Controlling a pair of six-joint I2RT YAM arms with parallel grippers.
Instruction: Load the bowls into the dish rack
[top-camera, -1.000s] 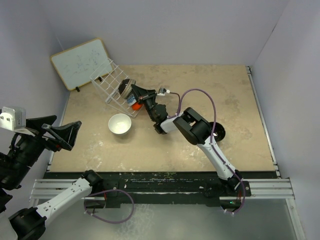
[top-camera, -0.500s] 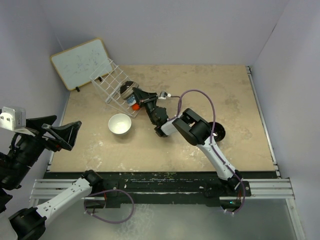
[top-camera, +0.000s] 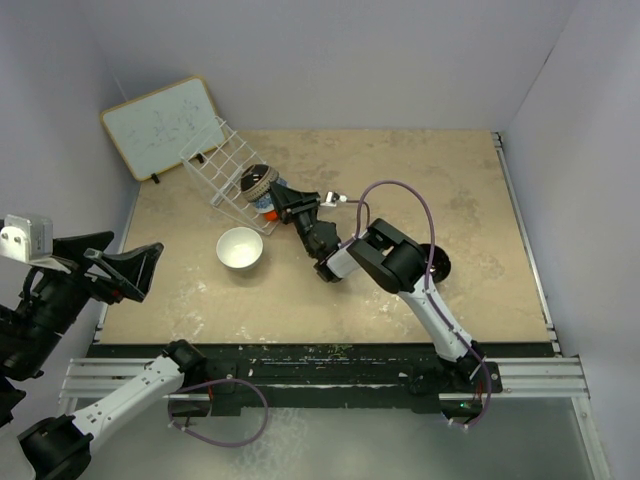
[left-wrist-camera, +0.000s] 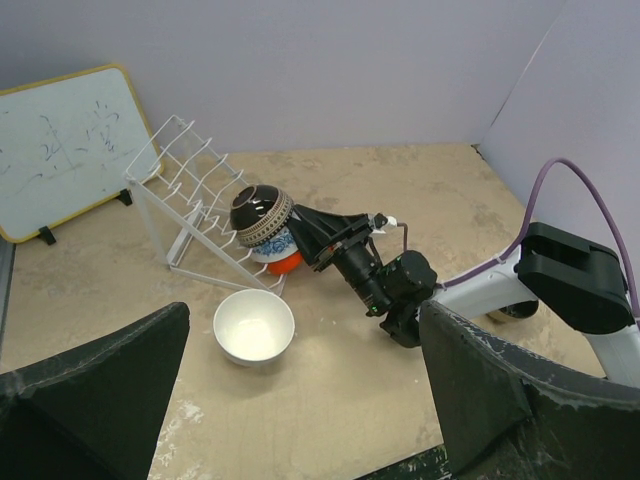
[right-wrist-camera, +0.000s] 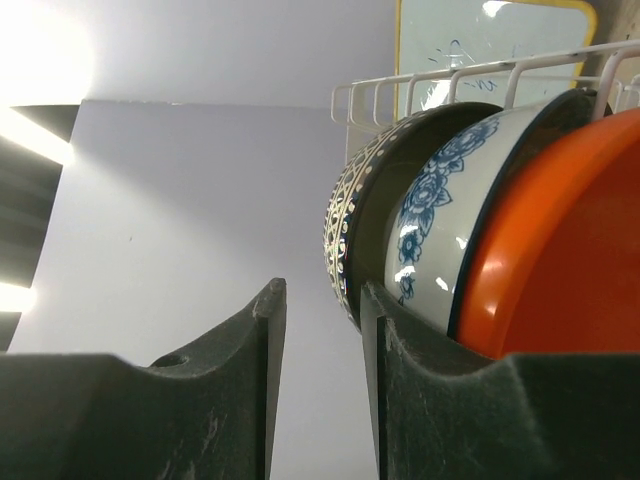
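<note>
The white wire dish rack (top-camera: 215, 165) stands at the back left and holds three bowls on edge: a brown bowl with a pale patterned rim (top-camera: 256, 181), a blue-and-white bowl (right-wrist-camera: 430, 235) and an orange-red bowl (right-wrist-camera: 560, 250). My right gripper (top-camera: 282, 196) is at the brown bowl's rim (right-wrist-camera: 345, 235). Its jaws stand slightly apart with nothing between them, and one fingertip (right-wrist-camera: 375, 310) is beside the rim. The plain white bowl (top-camera: 240, 248) sits upright on the table in front of the rack. My left gripper (top-camera: 125, 262) is open and empty, raised at the left edge. The black bowl (top-camera: 438, 266) is partly hidden behind the right arm.
A wood-framed whiteboard (top-camera: 160, 125) leans on the back wall behind the rack. Purple walls close in the table on three sides. The right arm (top-camera: 400, 262) stretches across the table's middle with a purple cable looped above it.
The right arm's wrist and elbow have shifted slightly toward the near side. The brown bowl now sits a little further right, against the other bowls. The left arm has not moved.
</note>
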